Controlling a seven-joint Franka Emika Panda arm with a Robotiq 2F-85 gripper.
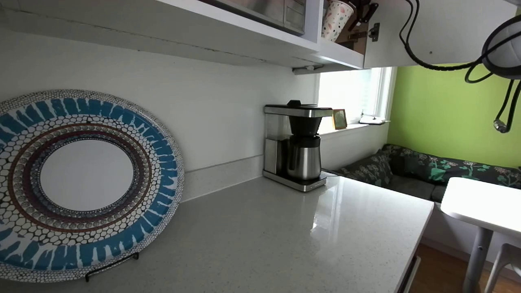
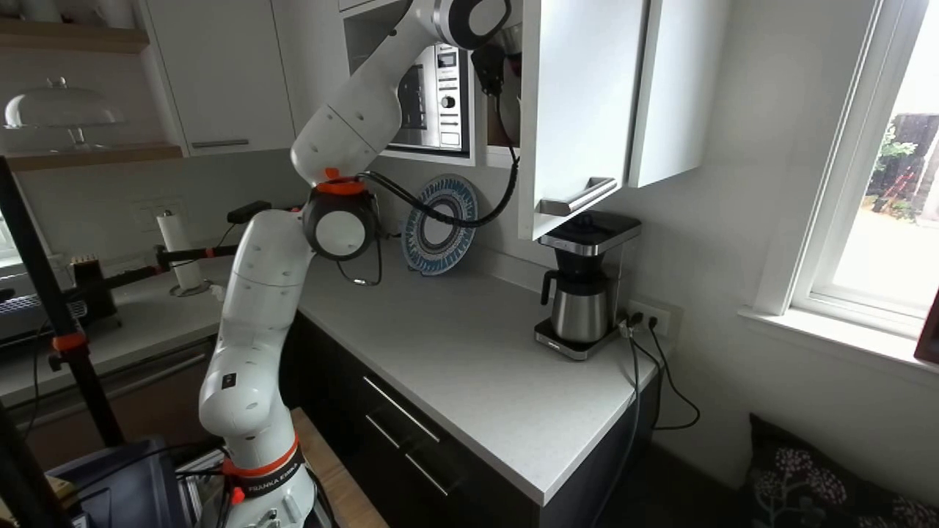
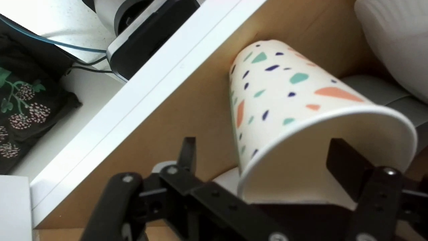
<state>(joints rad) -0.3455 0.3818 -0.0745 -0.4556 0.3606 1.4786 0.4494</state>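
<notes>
Wrist view: a white paper cup with coloured flecks is inside a wood-toned cabinet, just past 12 o'clock from the gripper. Its open mouth faces the gripper; its long axis runs away toward 11 o'clock, to the narrower base. The jaws are spread apart, clamped on nothing. One finger is clear of the cup at 8 o'clock; the opposite finger overlaps the mouth, between 4 and 5 o'clock, and whether it reaches inside cannot be told.

In an exterior view, the paper cup leans, rim toward 1 o'clock, dark gripper parts just beside it at 3 o'clock. A coffee maker stands below, between 6 and 7 o'clock.

In an exterior view, the only arm bends up to 12 o'clock, ending beside the open cabinet door; its fingers cannot be made out.
</notes>
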